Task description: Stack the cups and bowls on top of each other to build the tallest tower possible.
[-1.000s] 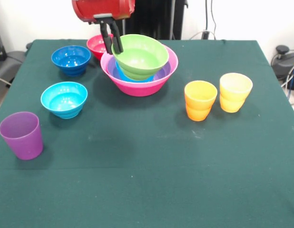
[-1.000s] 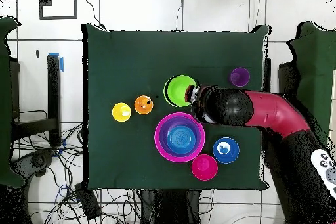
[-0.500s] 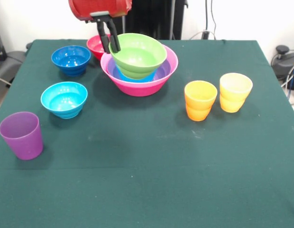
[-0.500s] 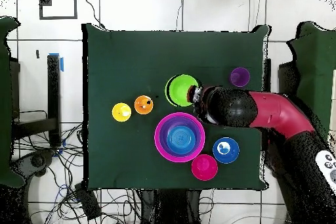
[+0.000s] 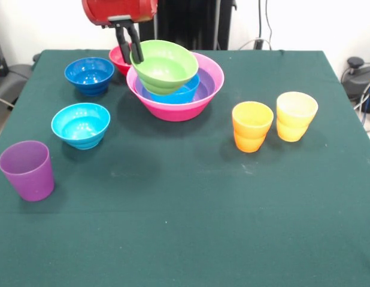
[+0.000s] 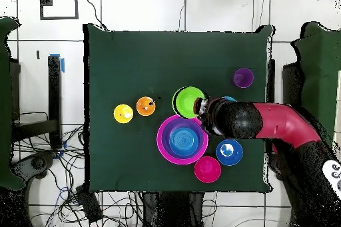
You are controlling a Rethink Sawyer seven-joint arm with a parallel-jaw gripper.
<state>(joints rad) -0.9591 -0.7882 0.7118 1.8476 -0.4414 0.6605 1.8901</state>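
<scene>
Front view, tool (image 5: pixel 128 46) pinching lime green bowl (image 5: pixel 165 64) rim, lifted

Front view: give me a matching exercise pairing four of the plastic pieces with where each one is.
Things:
1. lime green plastic bowl
2. translucent purple plastic cup
3. mid blue plastic bowl
4. yellow plastic cup

Places:
A. nested inside the big hot-pink plastic bowl
B. on the cloth beside the orange plastic cup
C. gripped at its rim by the gripper
D. alone near the picture's lower left

Pairs: 1-C, 2-D, 3-A, 4-B
</scene>
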